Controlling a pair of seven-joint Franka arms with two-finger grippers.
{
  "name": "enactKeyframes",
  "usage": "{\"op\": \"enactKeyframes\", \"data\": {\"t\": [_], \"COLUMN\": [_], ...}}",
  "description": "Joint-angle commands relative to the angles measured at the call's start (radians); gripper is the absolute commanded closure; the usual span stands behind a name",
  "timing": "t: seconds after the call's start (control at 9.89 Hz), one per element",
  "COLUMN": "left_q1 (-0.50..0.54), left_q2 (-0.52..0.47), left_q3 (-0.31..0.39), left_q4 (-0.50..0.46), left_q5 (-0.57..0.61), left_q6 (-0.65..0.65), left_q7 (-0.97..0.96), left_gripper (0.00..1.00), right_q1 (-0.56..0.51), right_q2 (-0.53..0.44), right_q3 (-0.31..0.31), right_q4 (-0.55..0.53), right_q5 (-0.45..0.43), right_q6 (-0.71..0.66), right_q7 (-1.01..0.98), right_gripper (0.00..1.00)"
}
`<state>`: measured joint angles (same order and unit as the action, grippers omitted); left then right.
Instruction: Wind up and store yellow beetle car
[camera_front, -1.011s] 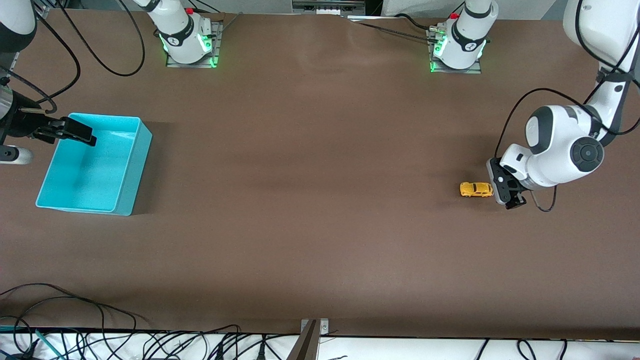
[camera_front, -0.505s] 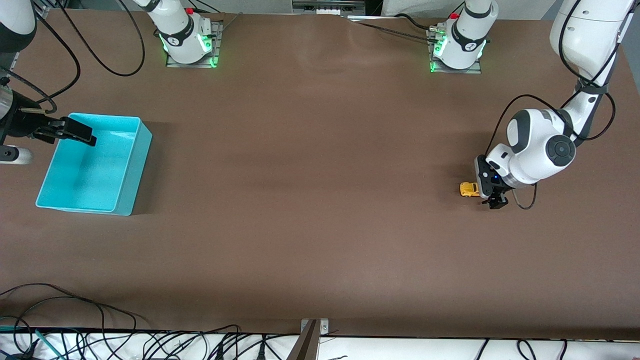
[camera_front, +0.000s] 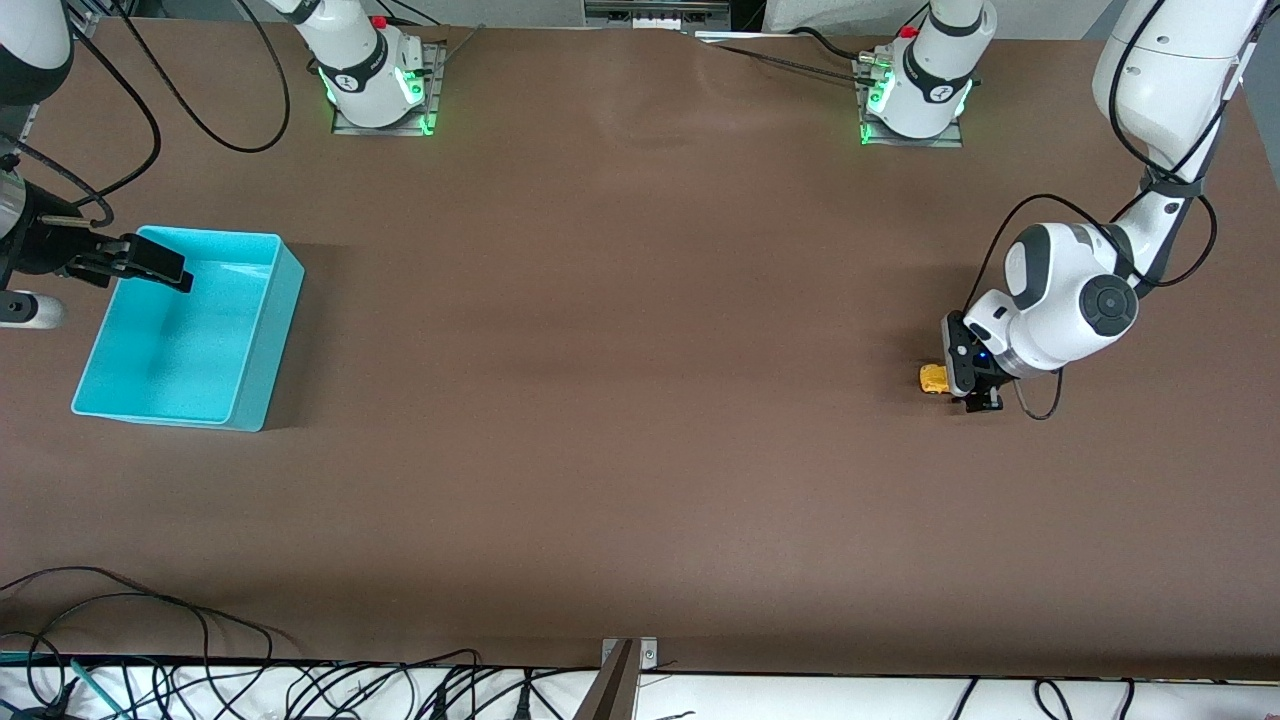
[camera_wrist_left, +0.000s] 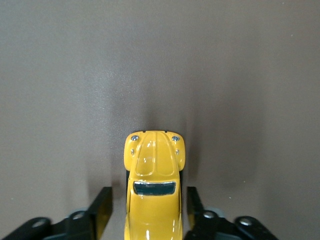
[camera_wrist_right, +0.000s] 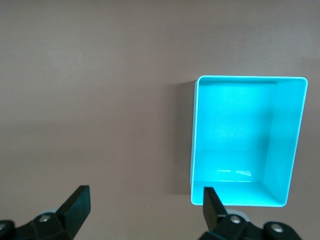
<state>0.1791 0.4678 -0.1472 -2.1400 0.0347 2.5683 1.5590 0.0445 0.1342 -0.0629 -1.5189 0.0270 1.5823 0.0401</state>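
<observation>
Bare table (camera_front: 620, 400) lies between the teal bin (camera_front: 262, 340) and the yellow beetle car (camera_front: 932, 379)

A robotics lab, by every sign. Two white arms bolted on metal base plates (camera_front: 385, 118) with green lights, along one edge of a wide brown bench (camera_front: 620, 400) bare of any household clutter, black cables (camera_front: 190, 110) trailing from the arms and heaped in a tangle (camera_front: 300, 685) past the edge nearest the front camera. On the bench only test props: a teal bin (camera_front: 260, 360) toward the right arm's end and a toy car (camera_wrist_left: 152, 192) toward the left arm's end, both filmed by wrist cameras.
</observation>
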Motion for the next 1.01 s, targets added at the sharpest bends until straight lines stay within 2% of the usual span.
{"op": "enactKeyframes", "data": {"t": [0.0, 0.61, 0.91], "left_q1": [0.007, 0.013, 0.071], "left_q2": [-0.003, 0.014, 0.049], "left_q3": [-0.005, -0.002, 0.014], "left_q4": [-0.001, 0.011, 0.046], "left_q5": [0.011, 0.013, 0.031], "left_q6": [0.003, -0.040, -0.060], "left_q7": [0.019, 0.018, 0.080], "left_gripper": [0.95, 0.94, 0.94], "right_q1": [-0.002, -0.002, -0.002], "right_q2": [-0.005, -0.002, -0.005], "right_q3": [-0.003, -0.014, -0.026], "right_q4": [0.008, 0.008, 0.009], "right_q5": [0.013, 0.011, 0.011], "right_q6": [-0.016, -0.012, -0.013], "right_q7": [0.008, -0.005, -0.005], "right_gripper": [0.00, 0.00, 0.00]}}
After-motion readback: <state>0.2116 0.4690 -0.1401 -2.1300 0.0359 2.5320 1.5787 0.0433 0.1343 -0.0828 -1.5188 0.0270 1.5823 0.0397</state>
